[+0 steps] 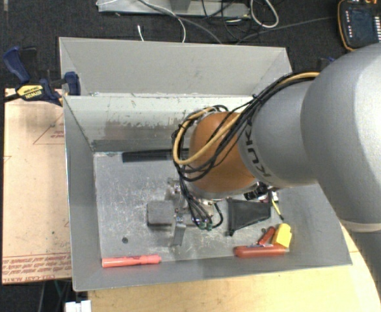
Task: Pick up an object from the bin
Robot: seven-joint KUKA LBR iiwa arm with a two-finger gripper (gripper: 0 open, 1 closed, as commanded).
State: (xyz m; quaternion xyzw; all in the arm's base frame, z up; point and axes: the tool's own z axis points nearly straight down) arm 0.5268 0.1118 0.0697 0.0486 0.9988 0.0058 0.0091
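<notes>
My gripper [177, 214] is low over the middle of the bin floor, under the orange wrist cover, and it is open. One metal finger [177, 236] points toward the front and the other sits toward the back. A small grey block [157, 214] lies flat just left of the gripper, its right edge level with the gap between the fingers. Whether the fingers touch the block cannot be told. A black wedge-shaped piece [248, 214] lies to the gripper's right.
A long black bar [146, 155] lies along the back wall. A pink-red marker [131, 260] rests at the front left. A red tool with a yellow end [270, 242] lies at the front right. The arm covers the bin's right side.
</notes>
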